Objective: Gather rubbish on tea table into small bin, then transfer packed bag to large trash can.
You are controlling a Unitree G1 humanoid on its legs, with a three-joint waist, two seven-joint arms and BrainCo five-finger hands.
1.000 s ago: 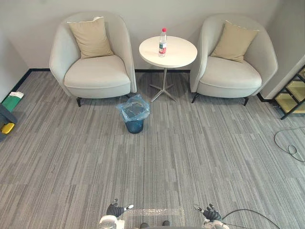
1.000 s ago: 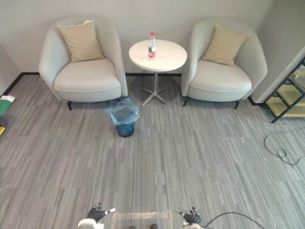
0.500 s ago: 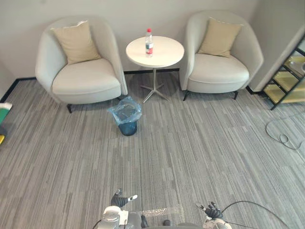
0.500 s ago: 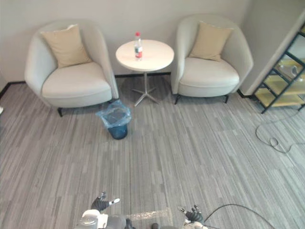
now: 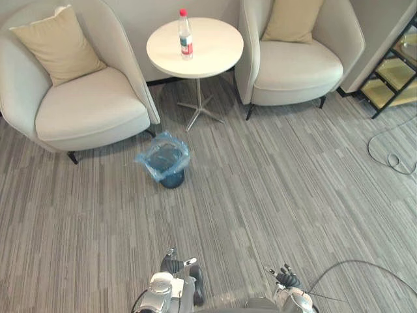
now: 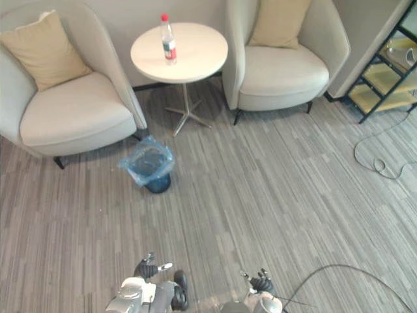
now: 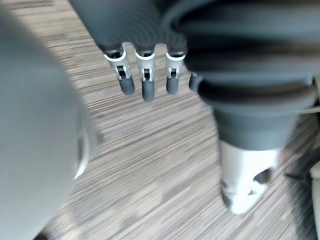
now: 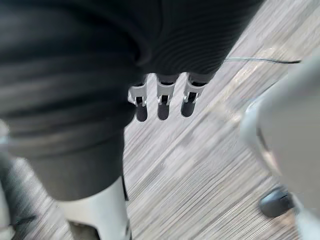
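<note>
Just beside the left armchair (image 5: 91, 111), a small bin (image 5: 172, 180) lined with a blue bag (image 5: 148, 162) is set, presumably so rubbish can be dropped in close by. The left hand (image 5: 172, 263) is held low, fingers (image 7: 143, 87) straight, empty. A bottle (image 5: 186, 36) is stood upright on the round table (image 5: 212, 52), well apart from both hands. The right hand (image 5: 285, 278) is likewise hung loose, nothing grasped, the bottle being judged out of reach.

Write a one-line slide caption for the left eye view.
Clear plastic bottle with red cap stands on round white table between two pale armchairs; blue-bagged small bin on grey carpet.
</note>
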